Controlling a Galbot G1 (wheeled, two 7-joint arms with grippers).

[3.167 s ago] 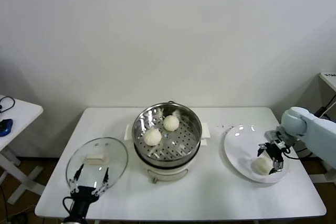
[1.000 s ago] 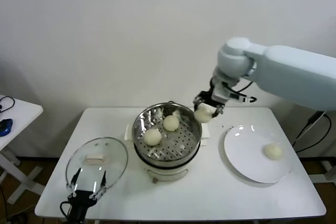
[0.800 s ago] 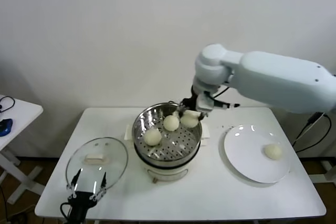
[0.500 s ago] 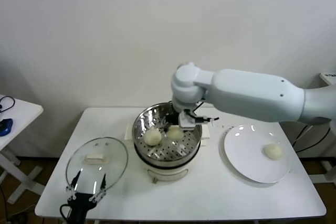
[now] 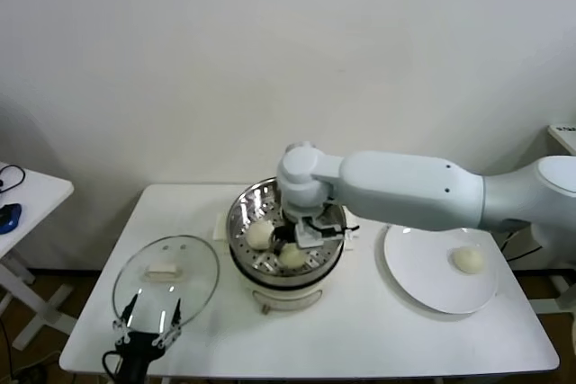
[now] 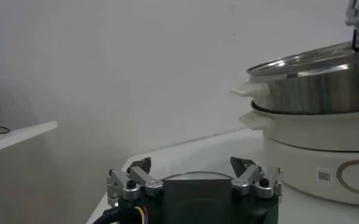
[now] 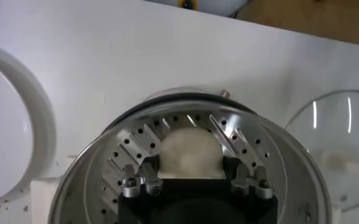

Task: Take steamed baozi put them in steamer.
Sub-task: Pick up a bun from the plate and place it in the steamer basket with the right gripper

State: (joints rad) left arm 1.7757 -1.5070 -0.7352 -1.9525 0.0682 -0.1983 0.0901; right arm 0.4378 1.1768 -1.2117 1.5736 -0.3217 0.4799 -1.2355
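Since a moment ago my right arm has swung from above the rim down into the steamer [image 5: 326, 222], carrying its bun from the right side toward the front of the perforated tray. My right gripper [image 5: 295, 242] is now low inside the pot, its fingers [image 7: 141, 178] pinching a steamed baozi [image 7: 190, 153] from both sides just above the holes. Another baozi [image 5: 259, 234] lies on the tray's left part, beside the one I hold; a third that sat at the back is hidden behind my arm. One more baozi [image 5: 467, 260] sits alone on the white plate [image 5: 416, 267], well apart on the right.

My left gripper [image 6: 191, 181] hangs parked at the table's near-left edge, fingers spread wide and holding nothing, just in front of the glass lid [image 5: 166, 276], which lies flat left of the steamer.

Everything rests on a white table [image 5: 360, 330] against a plain white wall [image 5: 180, 60]. A second small white table [image 5: 27, 193] stands off to the left.
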